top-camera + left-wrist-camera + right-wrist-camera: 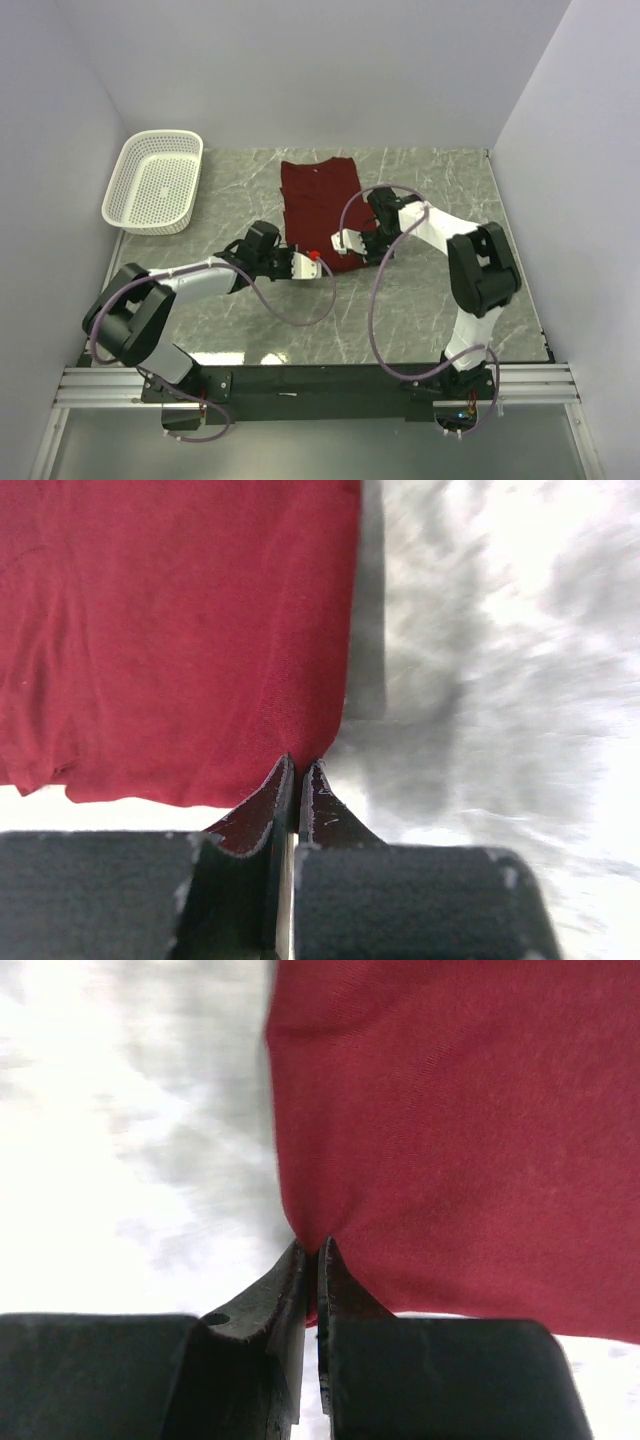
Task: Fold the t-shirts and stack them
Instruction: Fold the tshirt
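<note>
The maroon t-shirt (318, 195) lies folded into a narrow strip, running from the table's middle towards the back. My left gripper (310, 263) is at its near edge, shut on the cloth's near corner. In the left wrist view the t-shirt (180, 630) fills the upper left, and its edge runs down into the closed left gripper (300, 767). My right gripper (346, 240) is at the near right part of the strip. In the right wrist view the right gripper (312, 1248) is shut, pinching a corner of the t-shirt (460, 1130).
A white perforated basket (155, 180) stands at the back left of the grey marble table (440, 290). Walls close in the table at the left, back and right. Purple cables loop from both arms over the table's near half.
</note>
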Tool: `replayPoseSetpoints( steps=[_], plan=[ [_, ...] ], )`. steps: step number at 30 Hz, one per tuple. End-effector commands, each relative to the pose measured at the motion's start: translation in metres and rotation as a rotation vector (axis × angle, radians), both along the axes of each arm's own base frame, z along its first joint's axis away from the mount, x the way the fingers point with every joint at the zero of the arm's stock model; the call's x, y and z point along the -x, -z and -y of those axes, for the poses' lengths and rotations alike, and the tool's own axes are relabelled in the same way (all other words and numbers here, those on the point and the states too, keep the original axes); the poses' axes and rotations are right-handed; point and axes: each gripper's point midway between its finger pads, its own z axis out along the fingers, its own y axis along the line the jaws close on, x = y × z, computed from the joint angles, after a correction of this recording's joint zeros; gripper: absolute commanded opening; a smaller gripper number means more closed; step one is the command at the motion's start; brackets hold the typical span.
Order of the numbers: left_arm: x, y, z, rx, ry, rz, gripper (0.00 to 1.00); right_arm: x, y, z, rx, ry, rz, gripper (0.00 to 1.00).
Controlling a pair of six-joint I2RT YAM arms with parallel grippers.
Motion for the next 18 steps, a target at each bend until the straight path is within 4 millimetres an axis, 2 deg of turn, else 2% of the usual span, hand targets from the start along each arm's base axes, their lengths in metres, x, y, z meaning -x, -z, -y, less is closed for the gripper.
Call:
replayPoseSetpoints(
  steps=[1,2,3,4,5,6,7,9,10,12,13,14,16,18],
  plan=[
    [0.047,-0.008,0.020,0.027,0.112,-0.112,0.00,0.056,-0.024,0.008,-0.053,-0.039,-0.107,0.00],
    [0.056,-0.012,0.023,0.035,0.113,-0.135,0.00,0.064,-0.026,0.009,-0.064,-0.039,-0.115,0.00],
    [0.073,-0.008,0.027,0.013,0.139,-0.173,0.00,0.070,-0.037,0.009,-0.081,-0.041,-0.093,0.00],
    [0.082,-0.007,0.029,0.010,0.147,-0.193,0.00,0.086,-0.034,0.015,-0.077,-0.049,-0.122,0.00],
    [0.092,-0.010,0.031,0.014,0.154,-0.206,0.00,0.094,-0.037,0.017,-0.081,-0.053,-0.123,0.00],
    [0.108,-0.011,0.038,0.012,0.174,-0.232,0.00,0.101,-0.049,0.017,-0.109,-0.060,-0.100,0.00],
    [0.119,-0.007,0.037,-0.004,0.177,-0.249,0.01,0.118,-0.047,0.022,-0.104,-0.066,-0.136,0.00],
    [0.142,-0.018,0.045,0.020,0.202,-0.257,0.01,0.133,-0.060,0.024,-0.130,-0.078,-0.117,0.00],
    [0.150,-0.017,0.044,0.016,0.200,-0.260,0.01,0.148,-0.056,0.030,-0.122,-0.079,-0.146,0.00],
    [0.169,-0.032,0.051,0.057,0.215,-0.267,0.00,0.159,-0.064,0.033,-0.136,-0.083,-0.125,0.00],
    [0.174,-0.037,0.050,0.069,0.210,-0.253,0.00,0.171,-0.062,0.037,-0.136,-0.083,-0.150,0.00],
    [0.183,-0.039,0.051,0.076,0.212,-0.269,0.00,0.175,-0.066,0.038,-0.145,-0.086,-0.131,0.00],
    [0.189,-0.039,0.048,0.084,0.210,-0.273,0.01,0.184,-0.064,0.042,-0.144,-0.086,-0.139,0.00],
    [0.190,-0.041,0.046,0.091,0.197,-0.267,0.00,0.185,-0.066,0.043,-0.144,-0.084,-0.122,0.00]
  ],
)
